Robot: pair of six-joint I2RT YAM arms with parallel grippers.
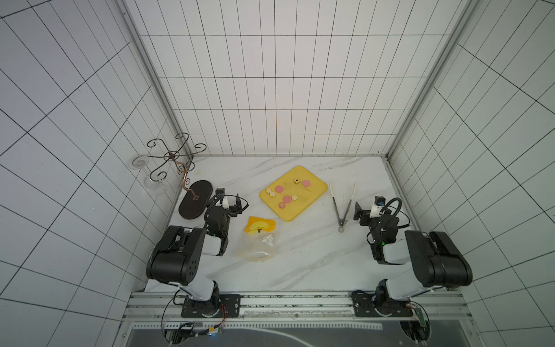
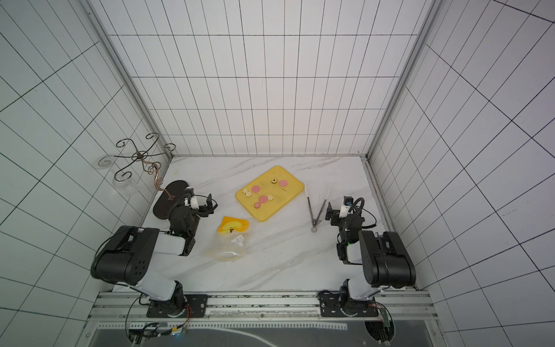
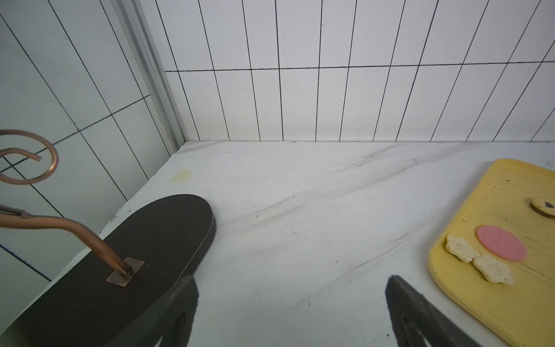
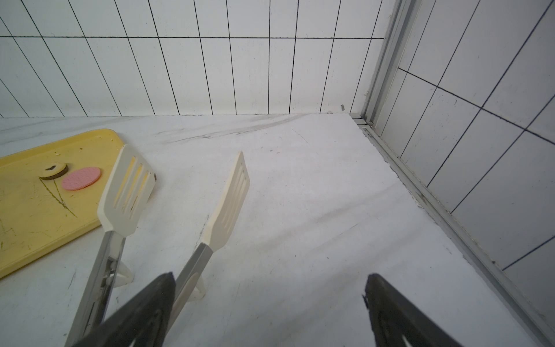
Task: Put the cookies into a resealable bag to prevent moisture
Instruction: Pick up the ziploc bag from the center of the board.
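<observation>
Bright, even light — edges bowed, sharp.

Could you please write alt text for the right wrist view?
Tongs with cream slotted heads lie on a marble table beside a yellow tray holding a pink cookie and a pale round cookie. The right gripper has open fingers, holding nothing.

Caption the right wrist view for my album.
Open jaws near tongs lying beside a yellow tray of cookies.
</observation>
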